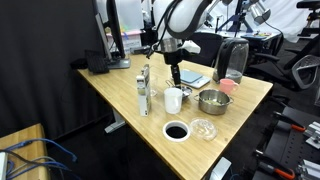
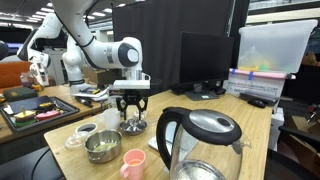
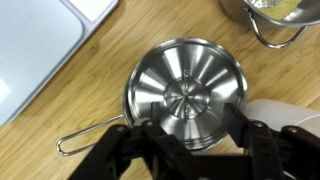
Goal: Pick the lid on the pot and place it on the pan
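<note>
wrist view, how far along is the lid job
Done: nothing yet; the lid sits on the pot. In hand: the open hand hovers above it, gripping nothing. Left: grasp it, carry it to the larger steel pan, set it down.

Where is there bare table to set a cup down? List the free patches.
Free: the wood in front of the monitor stand, and the corner beside the kettle. Crowded: around the mug, pink cup and claw.

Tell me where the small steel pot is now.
In the wrist view the small steel pot sits directly below the open gripper, with the white mug just beside it at the lower right.
</note>
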